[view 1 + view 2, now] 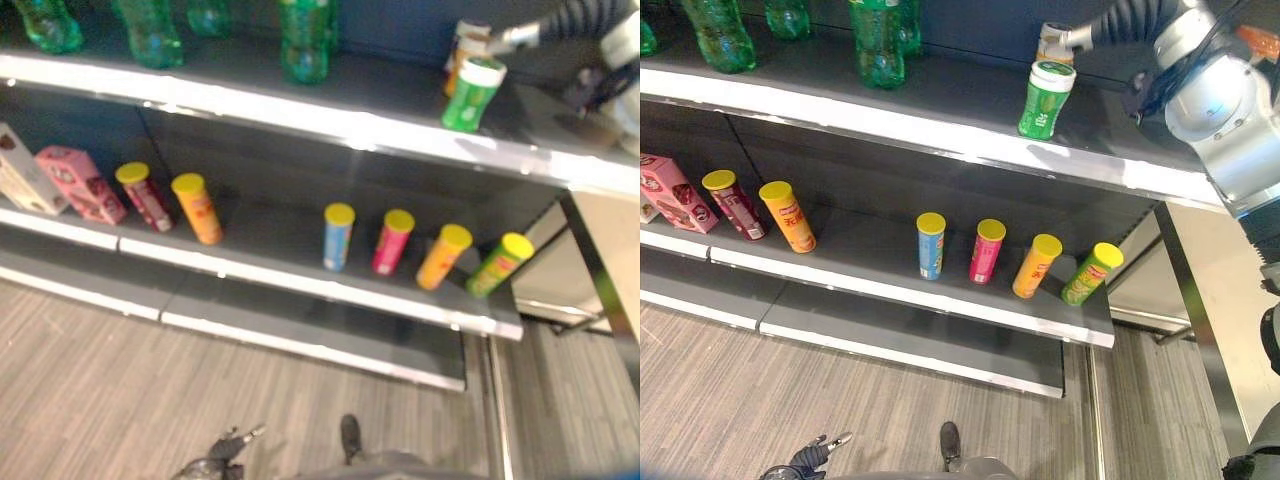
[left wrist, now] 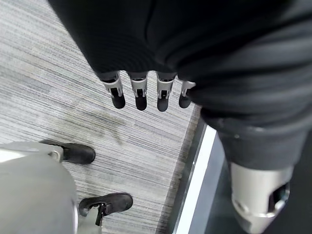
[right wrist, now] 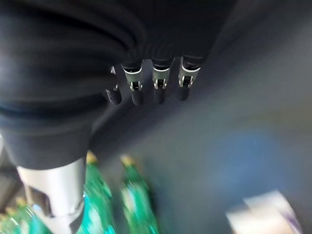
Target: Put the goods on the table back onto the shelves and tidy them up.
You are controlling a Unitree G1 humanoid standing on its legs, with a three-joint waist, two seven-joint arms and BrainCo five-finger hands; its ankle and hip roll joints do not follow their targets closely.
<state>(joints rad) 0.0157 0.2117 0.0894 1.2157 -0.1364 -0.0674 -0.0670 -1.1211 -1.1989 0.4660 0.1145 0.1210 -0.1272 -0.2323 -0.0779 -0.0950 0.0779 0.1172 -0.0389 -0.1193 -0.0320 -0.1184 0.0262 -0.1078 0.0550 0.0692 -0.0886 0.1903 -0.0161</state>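
on top shelf [image 1: 940, 120], right hand [image 1: 1065, 38] open beside green jar [image 1: 1045, 98]; placing done, next withdraw w/o tipping it.

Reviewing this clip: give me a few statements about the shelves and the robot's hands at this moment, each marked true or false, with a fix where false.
1. A green canister with a white lid stands on the upper shelf. True.
2. The right hand is curled round the green canister. False: in the right wrist view its fingers hang straight and hold nothing.
3. Green bottles stand on the upper shelf. True.
4. The tubes on the lower shelf have red lids. False: the blue tube and its neighbours all have yellow lids.
5. The left hand rests on the lower shelf. False: it hangs over the floor, fingers straight.
6. A pink box sits at the lower shelf's left end. True.
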